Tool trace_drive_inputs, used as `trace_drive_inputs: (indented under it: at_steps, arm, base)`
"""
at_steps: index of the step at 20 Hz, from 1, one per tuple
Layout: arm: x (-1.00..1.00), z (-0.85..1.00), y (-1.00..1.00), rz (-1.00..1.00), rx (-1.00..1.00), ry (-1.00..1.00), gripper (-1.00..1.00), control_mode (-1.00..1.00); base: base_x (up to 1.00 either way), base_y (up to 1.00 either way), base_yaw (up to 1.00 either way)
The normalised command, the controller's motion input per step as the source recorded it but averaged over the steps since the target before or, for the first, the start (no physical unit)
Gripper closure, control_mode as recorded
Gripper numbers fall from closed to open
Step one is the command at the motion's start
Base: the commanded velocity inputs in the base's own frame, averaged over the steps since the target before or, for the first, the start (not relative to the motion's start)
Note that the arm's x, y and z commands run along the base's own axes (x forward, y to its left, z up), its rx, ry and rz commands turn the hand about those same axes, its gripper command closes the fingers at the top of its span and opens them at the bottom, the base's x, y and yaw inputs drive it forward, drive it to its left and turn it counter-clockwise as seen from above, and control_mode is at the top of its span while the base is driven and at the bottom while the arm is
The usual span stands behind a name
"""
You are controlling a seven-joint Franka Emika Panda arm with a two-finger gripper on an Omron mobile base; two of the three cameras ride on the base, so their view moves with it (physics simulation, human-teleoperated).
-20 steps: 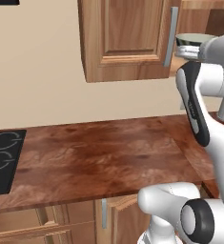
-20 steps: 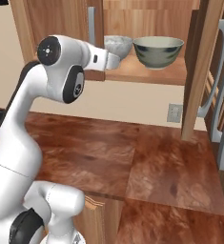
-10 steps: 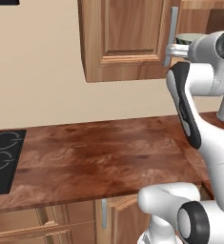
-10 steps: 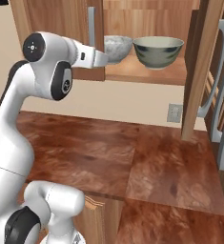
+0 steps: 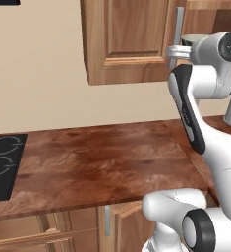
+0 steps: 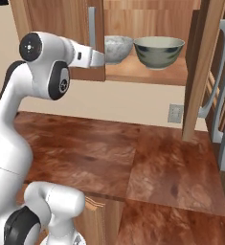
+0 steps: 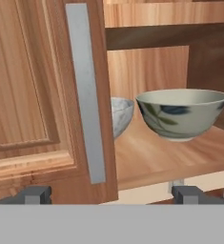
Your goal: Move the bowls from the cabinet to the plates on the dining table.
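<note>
Hovering open gripper point(image 7: 111, 194) before cabinet point(image 7: 51, 95) door edge, 2 bowls point(image 7: 182, 113) beyond.

- The cabinet door point(image 7: 51, 95) with its grey bar handle point(image 7: 85, 90) stands before the speckled bowl point(image 7: 120, 114), hiding most of it;
- the grey-green bowl point(image 7: 180, 112) sits unblocked on the shelf point(image 7: 151, 162);
- the right-hand door point(image 6: 202, 67) hangs open, walling that side;
- free room above the bench point(image 6: 133, 158).

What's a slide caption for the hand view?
Open gripper faces the cabinet shelf holding two bowls, the speckled one partly behind the door.
</note>
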Motion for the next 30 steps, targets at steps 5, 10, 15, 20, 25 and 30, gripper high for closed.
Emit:
trace_drive_inputs:
  at_steps: [5, 10, 15, 20, 25, 30]
  arm:
    - [0.00, 0.06, 0.30, 0.07, 0.00, 0.00, -1.00, -1.00]
    - [0.06, 0.00, 0.06, 0.07, 0.00, 0.00, -1.00, -1.00]
    - [0.34, 0.00, -0.03, 0.07, 0.00, 0.00, -1.00, -1.00]
    - [0.53, -0.01, -0.10, 0.03, -0.06, 0.00, -1.00, -1.00]
    - [0.50, 0.00, -0.06, 0.00, -0.11, 0.00, -1.00, -1.00]
    - [0.44, 0.00, -0.05, 0.00, -0.10, 0.00, -1.00, -1.00]
  base:
    - [0.00, 0.00, 0.00]
    - [0.00, 0.00, 0.00]
    - [0.00, 0.00, 0.00]
    - [0.00, 0.00, 0.00]
    - [0.00, 0.00, 0.00]
    - [0.00, 0.00, 0.00]
